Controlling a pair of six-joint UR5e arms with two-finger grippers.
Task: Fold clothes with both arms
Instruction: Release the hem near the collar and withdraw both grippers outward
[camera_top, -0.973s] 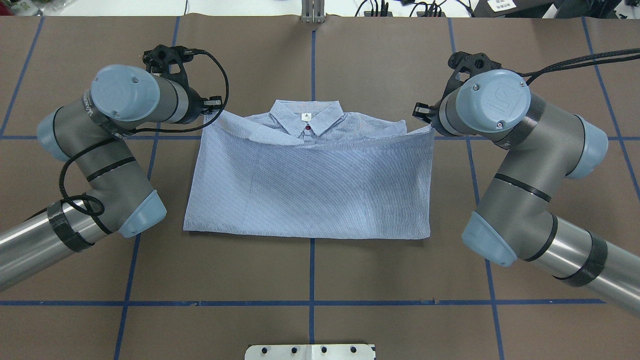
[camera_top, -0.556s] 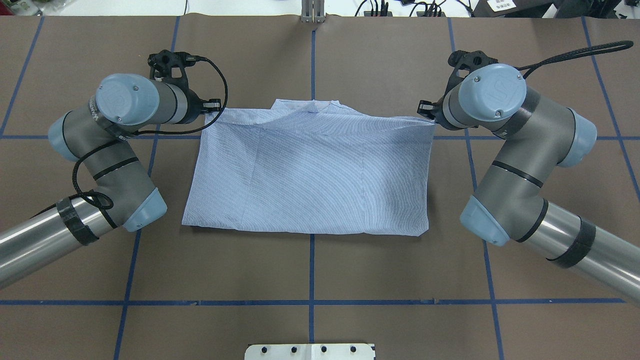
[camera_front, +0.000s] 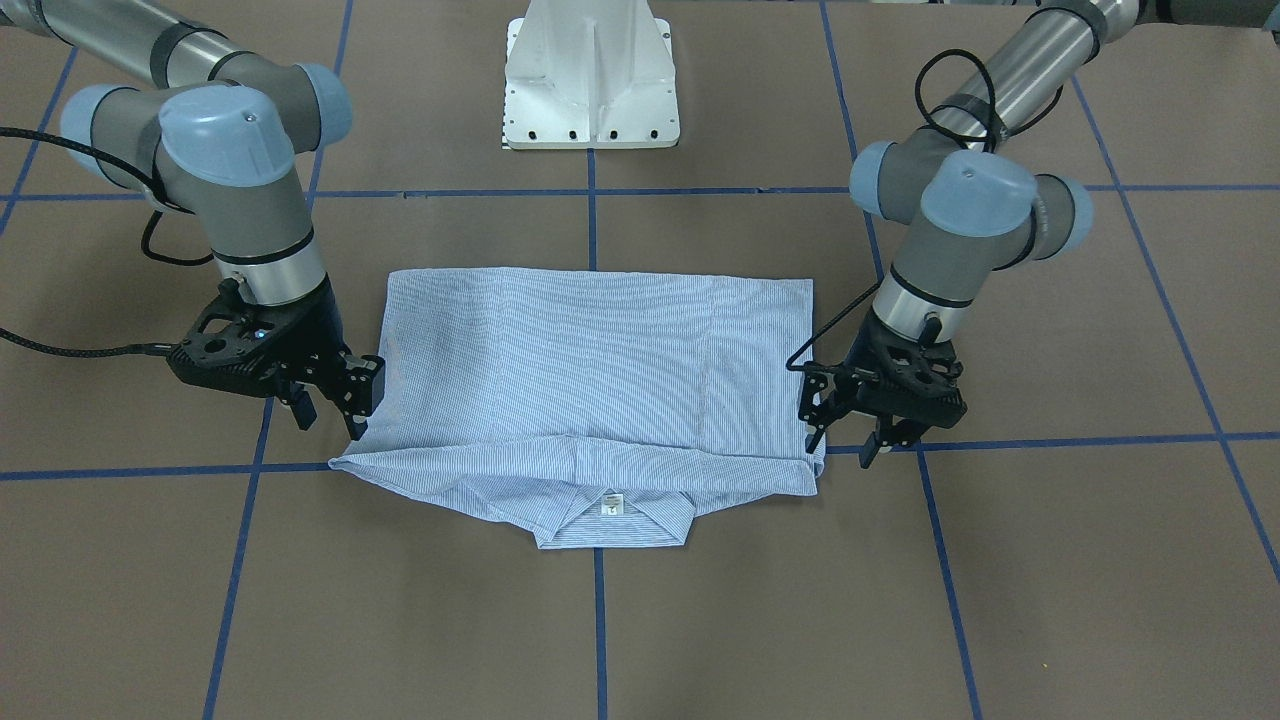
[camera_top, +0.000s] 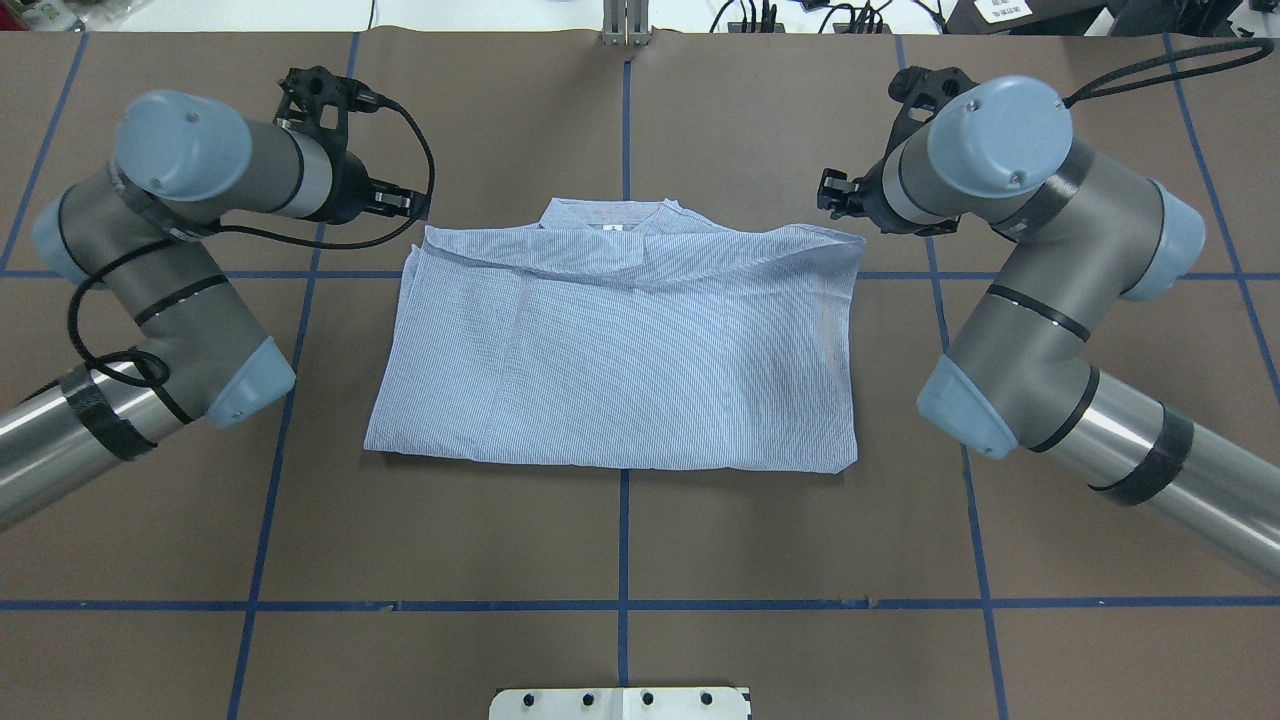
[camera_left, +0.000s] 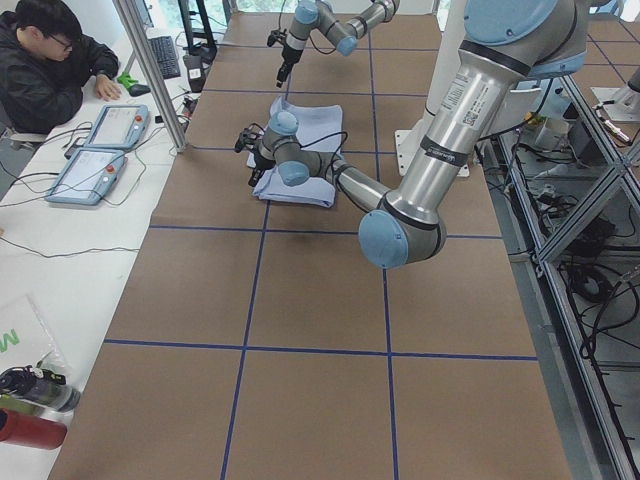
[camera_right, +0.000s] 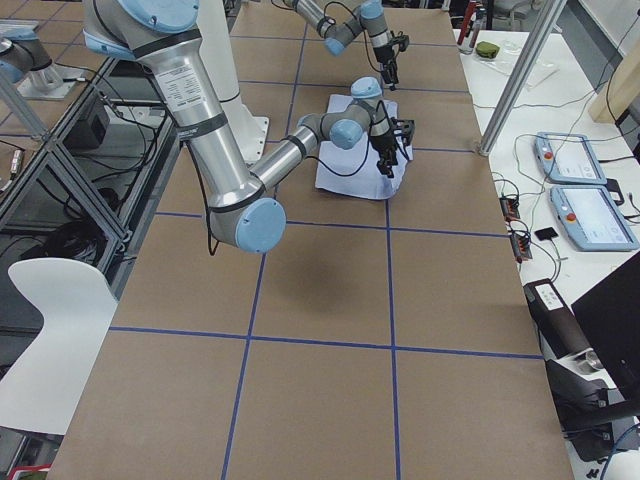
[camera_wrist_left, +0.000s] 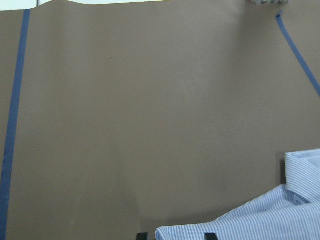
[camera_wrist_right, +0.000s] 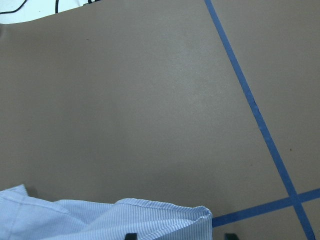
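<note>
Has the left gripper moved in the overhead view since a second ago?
Yes. The left gripper has let go of the shirt corner and backed off leftward and slightly up the view, toward the vertical blue tape line.

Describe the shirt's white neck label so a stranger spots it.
On the brown table lies a folded light-blue striped shirt. Its collar pokes out at the edge farthest from the white base; centred there sits the small label, the cloth's only white patch.

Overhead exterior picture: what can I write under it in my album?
Blue striped shirt folded in half, with the left gripper and right gripper open just off its collar-end corners.
</note>
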